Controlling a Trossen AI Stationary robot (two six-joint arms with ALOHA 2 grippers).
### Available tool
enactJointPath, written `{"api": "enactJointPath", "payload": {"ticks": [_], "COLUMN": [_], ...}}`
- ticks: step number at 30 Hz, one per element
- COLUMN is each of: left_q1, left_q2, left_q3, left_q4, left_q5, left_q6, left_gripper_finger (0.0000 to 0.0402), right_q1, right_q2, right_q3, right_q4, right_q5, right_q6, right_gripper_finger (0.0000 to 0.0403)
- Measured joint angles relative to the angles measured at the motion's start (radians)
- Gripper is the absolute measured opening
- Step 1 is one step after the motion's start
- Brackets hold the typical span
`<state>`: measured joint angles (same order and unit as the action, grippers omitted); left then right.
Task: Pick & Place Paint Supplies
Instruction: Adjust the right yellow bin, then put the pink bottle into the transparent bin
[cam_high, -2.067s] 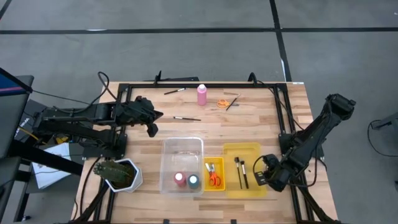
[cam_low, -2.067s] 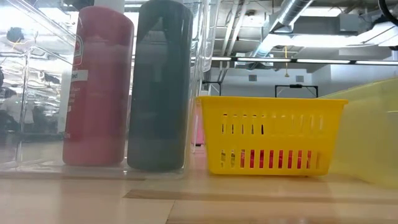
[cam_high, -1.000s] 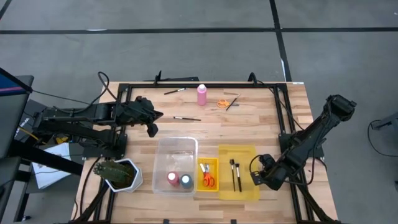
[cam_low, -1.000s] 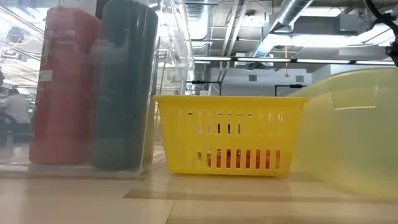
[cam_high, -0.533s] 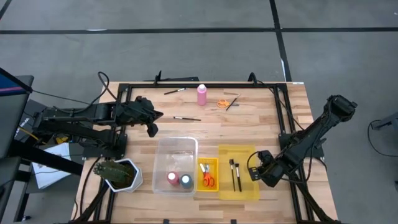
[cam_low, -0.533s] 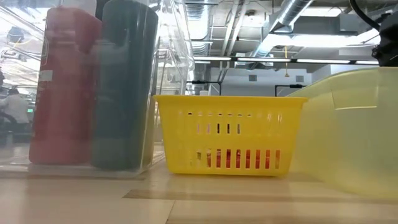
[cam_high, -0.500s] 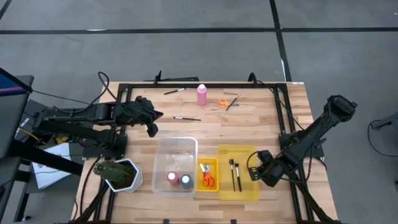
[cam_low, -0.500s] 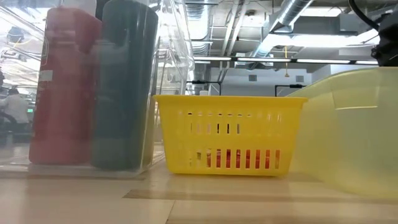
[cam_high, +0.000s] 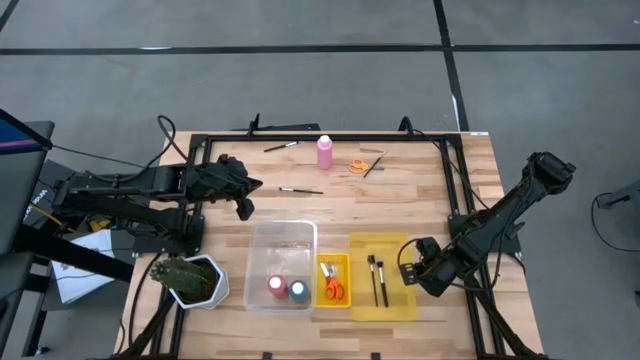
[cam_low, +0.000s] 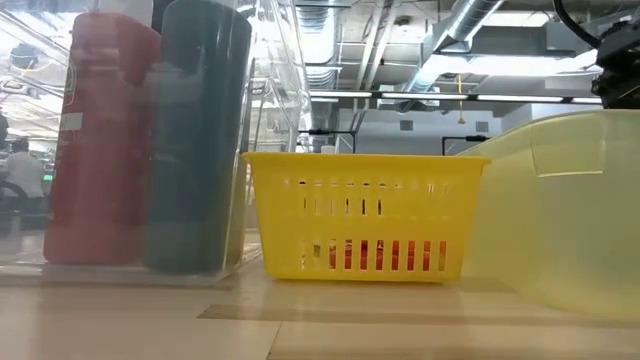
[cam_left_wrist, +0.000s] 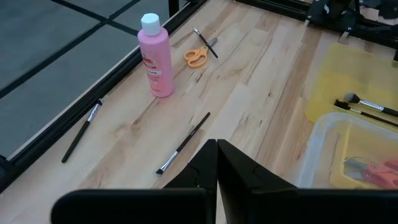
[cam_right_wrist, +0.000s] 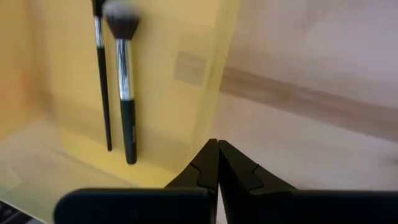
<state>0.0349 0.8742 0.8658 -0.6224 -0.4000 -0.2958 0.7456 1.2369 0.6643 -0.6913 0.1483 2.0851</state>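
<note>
A pink bottle (cam_high: 325, 152) stands upright near the table's far edge, with orange scissors (cam_high: 357, 166) and a thin brush (cam_high: 375, 163) lying to its right. Two more brushes (cam_high: 282, 146) (cam_high: 300, 190) lie flat on the wood. A red bottle (cam_high: 275, 286) and a blue bottle (cam_high: 298, 290) stand in the clear bin (cam_high: 285, 240). Orange scissors (cam_high: 339, 290) lie in the small yellow basket (cam_high: 335, 262), and two brushes (cam_high: 378, 280) lie in the yellow bin (cam_high: 385, 242). My right gripper (cam_high: 405, 272) (cam_right_wrist: 214, 143) is shut at that bin's right wall. My left gripper (cam_high: 245, 208) (cam_left_wrist: 216, 144) is shut and hovers left of the middle brush. My right gripper's shut fingertips (cam_right_wrist: 210, 152) stand low at the yellow bin's right wall (cam_right_wrist: 211, 93), pointing steeply down, the arm reaching in from the table's right side. Whether they touch the wall, I cannot tell.
A green plant in a white pot (cam_high: 188, 280) stands at the table's near left corner. The three bins sit in a row along the near edge. Bare wood lies between them and the pink bottle. A black frame (cam_high: 330, 137) borders the table.
My right gripper, still shut, has shifted a little toward the table's far edge along the yellow bin's right wall. The bins have shifted a little to the left.
</note>
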Motion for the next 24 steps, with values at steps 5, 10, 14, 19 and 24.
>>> {"api": "enactJointPath", "payload": {"ticks": [5, 10, 14, 19, 24], "left_q1": [0.0, 0.0, 0.0, 0.0, 0.002], "left_q2": [0.0, 0.0, 0.0, 0.0, 0.0], "left_q3": [0.0, 0.0, 0.0, 0.0, 0.0], "left_q4": [0.0, 0.0, 0.004, 0.088, 0.155], "left_q5": [0.0, 0.001, 0.004, 0.013, 0.013], "left_q6": [0.0, 0.0, 0.0, 0.0, 0.002], "left_gripper_finger": [0.0, 0.0, 0.0, 0.0, 0.0], "right_q1": [-0.003, -0.005, -0.049, -0.188, -0.404], "right_q2": [-0.085, -0.194, -0.286, -0.398, -0.495], "right_q3": [0.0, 0.0, 0.0, 0.0, 0.0], "right_q4": [-0.088, -0.165, -0.184, -0.181, -0.1], "right_q5": [0.05, 0.157, 0.241, 0.289, 0.27], "right_q6": [0.01, -0.011, -0.129, -0.338, -0.636], "right_gripper_finger": [0.0, 0.0, 0.0, 0.0, 0.0]}}
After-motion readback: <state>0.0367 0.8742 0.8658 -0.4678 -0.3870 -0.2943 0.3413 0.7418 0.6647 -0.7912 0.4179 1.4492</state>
